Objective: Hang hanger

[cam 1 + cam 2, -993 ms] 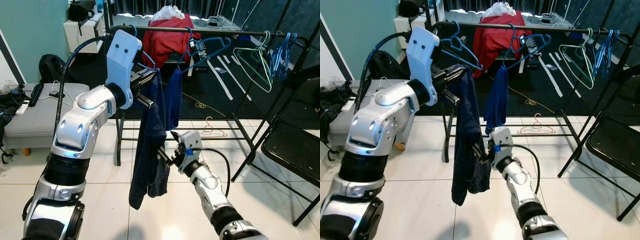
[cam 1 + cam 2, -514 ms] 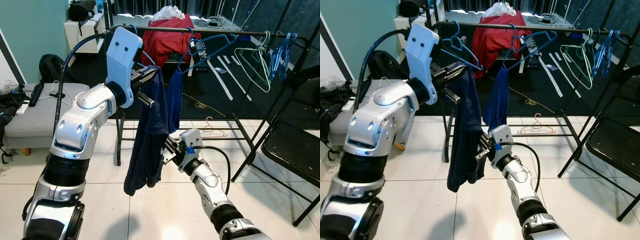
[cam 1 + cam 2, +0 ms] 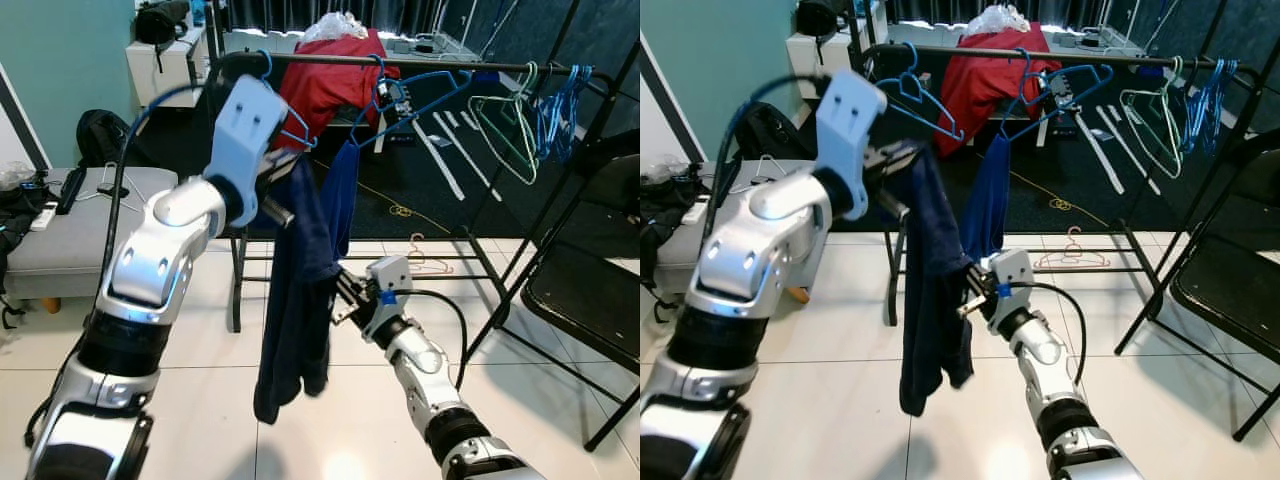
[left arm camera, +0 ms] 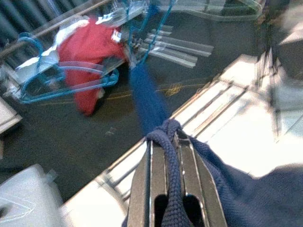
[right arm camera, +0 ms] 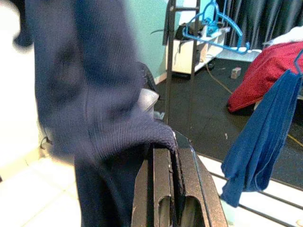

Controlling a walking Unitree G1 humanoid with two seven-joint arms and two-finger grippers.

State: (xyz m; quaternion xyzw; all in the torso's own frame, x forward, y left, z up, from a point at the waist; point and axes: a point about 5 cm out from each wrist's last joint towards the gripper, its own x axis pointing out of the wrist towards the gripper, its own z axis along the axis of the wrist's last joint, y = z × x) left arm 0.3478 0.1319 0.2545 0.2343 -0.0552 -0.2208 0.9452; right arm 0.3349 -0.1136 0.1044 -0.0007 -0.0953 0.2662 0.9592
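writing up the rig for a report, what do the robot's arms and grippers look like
Both arms are glossy silver shells with black ribbed joints. The left gripper has a pale blue-white wrist plate and looping black cable. The right gripper has a white wrist block with a blue tag and a black cable.

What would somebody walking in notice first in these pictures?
First, the dark navy garment hanging mid-air in the middle of the scene, pinched near its top by the raised left gripper and lower down by the right gripper. Behind it, a black clothes rail stands before a red garment and carries a blue cloth on a blue hanger, and empty hangers toward its right end.
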